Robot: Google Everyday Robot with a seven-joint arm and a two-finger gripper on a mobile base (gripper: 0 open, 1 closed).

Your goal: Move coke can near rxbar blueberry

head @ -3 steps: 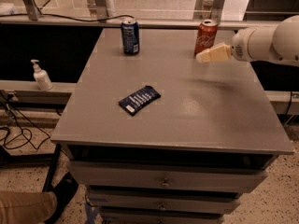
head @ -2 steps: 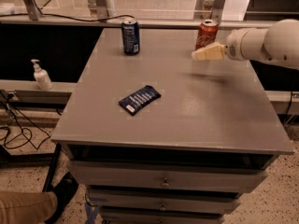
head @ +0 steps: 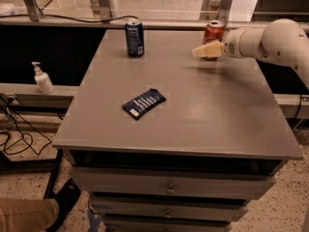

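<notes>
The red coke can [head: 214, 31] stands upright at the far right of the grey table [head: 203, 110]. My gripper [head: 206, 50] reaches in from the right on a white arm [head: 270, 40]. It sits just in front of the can's lower part and hides it. The rxbar blueberry [head: 144, 103], a flat dark navy bar with white text, lies left of the table's middle, well apart from the can and the gripper.
A dark blue soda can [head: 134, 37] stands upright at the far left of the table. A white pump bottle [head: 42, 79] stands on a ledge to the left. Drawers [head: 169, 187] sit under the tabletop. A shoe [head: 63, 202] is on the floor at lower left.
My gripper has moved a little to the left in front of the coke can. The coke can, the blue can and the bar have not moved.
</notes>
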